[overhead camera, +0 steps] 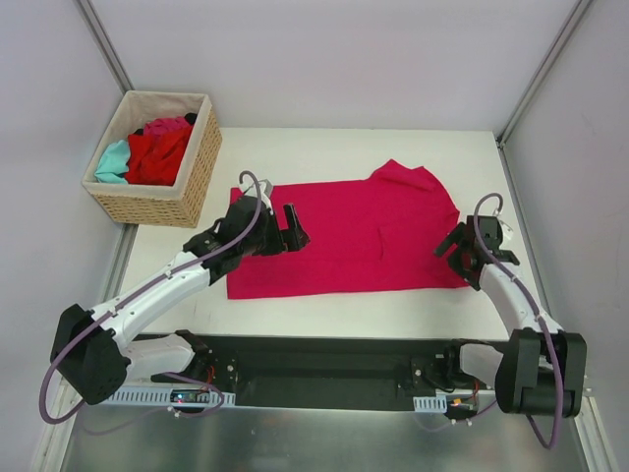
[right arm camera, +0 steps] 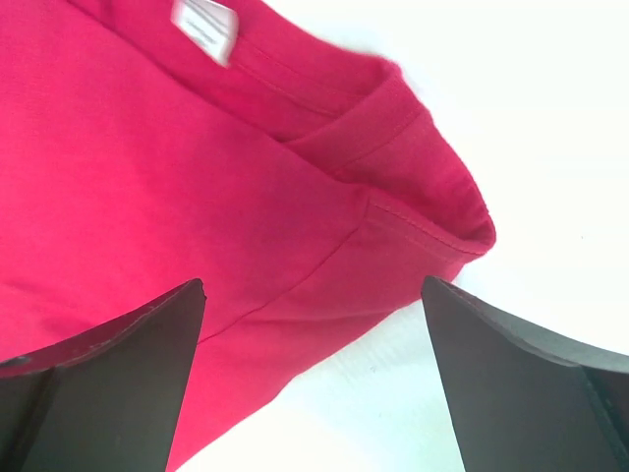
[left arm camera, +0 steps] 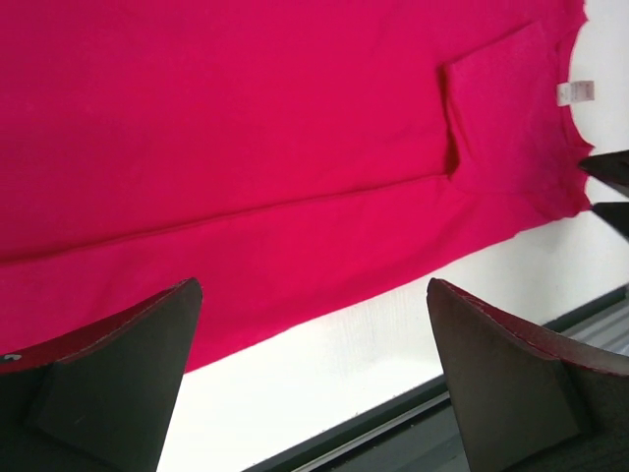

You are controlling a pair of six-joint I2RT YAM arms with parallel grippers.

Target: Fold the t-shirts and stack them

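Magenta t-shirt [overhead camera: 344,236] lies spread flat on the bench [overhead camera: 324,147], collar end toward the right arm. It is the one being folded, and nothing is stacked yet. Its near long edge runs just beyond the arm bases.

The left gripper [overhead camera: 280,228] hovers over the hem end, jaws spread wide with nothing between them. The right gripper [overhead camera: 454,241] hovers at the near collar-side corner, jaws likewise spread and empty.

In the left wrist view a long crease runs down the body and a sleeve looks tucked in, so a lengthwise fold may be in place, though I cannot be sure. One sleeve pokes out at the far right corner.

As I judge it, the next move calls for both arms to drop to the cloth, pinch matching edges and carry them over together.

Farthest off, the wicker basket [overhead camera: 197,177] holds the red t-shirt [overhead camera: 157,157], the teal t-shirt [overhead camera: 113,162] and the pink t-shirt [overhead camera: 169,125], unfolded.
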